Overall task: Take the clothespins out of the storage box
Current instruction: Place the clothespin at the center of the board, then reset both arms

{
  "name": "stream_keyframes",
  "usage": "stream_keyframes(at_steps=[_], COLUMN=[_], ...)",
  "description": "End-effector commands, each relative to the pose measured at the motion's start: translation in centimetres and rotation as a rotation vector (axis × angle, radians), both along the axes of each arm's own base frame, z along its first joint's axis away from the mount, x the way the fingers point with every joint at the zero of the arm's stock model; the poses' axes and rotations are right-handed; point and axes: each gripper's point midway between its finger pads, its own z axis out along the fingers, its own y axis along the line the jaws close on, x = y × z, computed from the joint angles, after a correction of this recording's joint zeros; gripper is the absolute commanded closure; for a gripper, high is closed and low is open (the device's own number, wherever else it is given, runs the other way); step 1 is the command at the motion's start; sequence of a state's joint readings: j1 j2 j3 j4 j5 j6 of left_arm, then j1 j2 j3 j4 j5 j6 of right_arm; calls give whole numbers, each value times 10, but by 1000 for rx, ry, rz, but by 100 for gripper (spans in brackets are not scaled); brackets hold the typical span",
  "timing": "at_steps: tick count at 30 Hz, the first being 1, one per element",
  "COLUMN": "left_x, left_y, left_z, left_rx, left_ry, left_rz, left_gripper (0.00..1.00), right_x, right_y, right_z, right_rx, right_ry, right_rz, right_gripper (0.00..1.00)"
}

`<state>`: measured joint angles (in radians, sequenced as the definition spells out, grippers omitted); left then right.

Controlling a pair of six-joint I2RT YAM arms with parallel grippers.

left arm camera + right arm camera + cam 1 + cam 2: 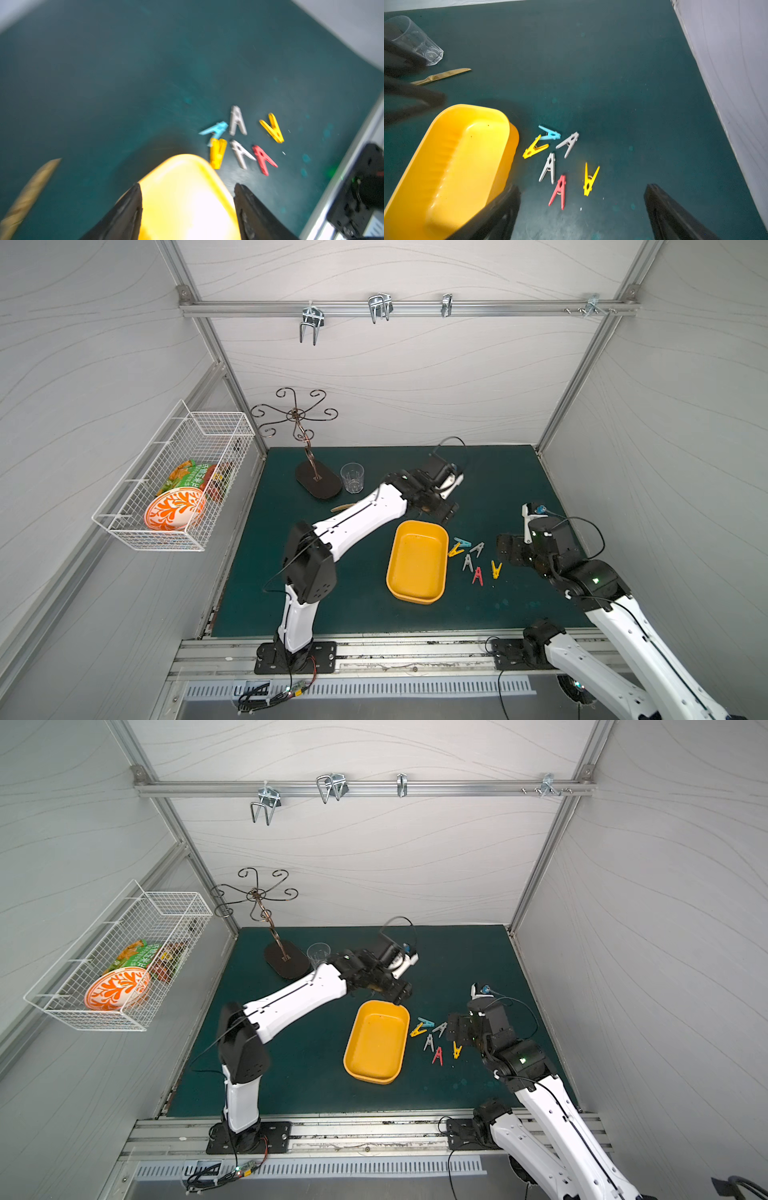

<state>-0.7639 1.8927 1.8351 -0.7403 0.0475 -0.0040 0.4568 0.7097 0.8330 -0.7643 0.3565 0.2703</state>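
The yellow storage box lies on the green mat with nothing inside it. Several clothespins rest on the mat just right of it: a light blue one, a yellow one, two grey ones, a red one and another yellow one. My left gripper hangs open over the box's far right corner, holding nothing. To the right of the pins, my right gripper stands wide open and empty.
A clear glass and a dark metal stand are at the back left of the mat. A gold knife lies near the left arm. A white wire basket with a plate hangs on the left wall. The right wall is close.
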Motion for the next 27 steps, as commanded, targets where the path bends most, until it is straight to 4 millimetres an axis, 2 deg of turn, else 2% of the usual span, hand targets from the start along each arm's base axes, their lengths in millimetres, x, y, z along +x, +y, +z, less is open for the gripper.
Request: stream_keyframes(at_steps=[1,4,6,10,13,18,24,27], left_x=[35,50,51,37,27,17,13,14], left_y=[68,131,165,213,241,284,322,339], left_z=[4,-1,-9,-27,-38,-59,-97,-112], left_rx=[22,9,0,17,9,-15,-27,-96], left_ry=[-45,-31,-17,1,6,18,-3,-53], left_rz=[156,291,356,429,494,603,652,678], left_gripper=[25,23,22,22,22,22,21,21], right_x=[28,45,54,73,83,100,121,130], right_y=[4,-6,-14,-28,-35,-37,-33,-33], right_z=[14,6,-3,-26,-43,-52,-73,-80], right_rx=[-49,-34,-11,40,7,35,59,57], right_ry=[-143,-164,-165,-164,-175,-217,-220,-240], right_rz=[70,48,29,-2,1,4,16,16], right_gripper=[1,1,1,1,1,1,1,1])
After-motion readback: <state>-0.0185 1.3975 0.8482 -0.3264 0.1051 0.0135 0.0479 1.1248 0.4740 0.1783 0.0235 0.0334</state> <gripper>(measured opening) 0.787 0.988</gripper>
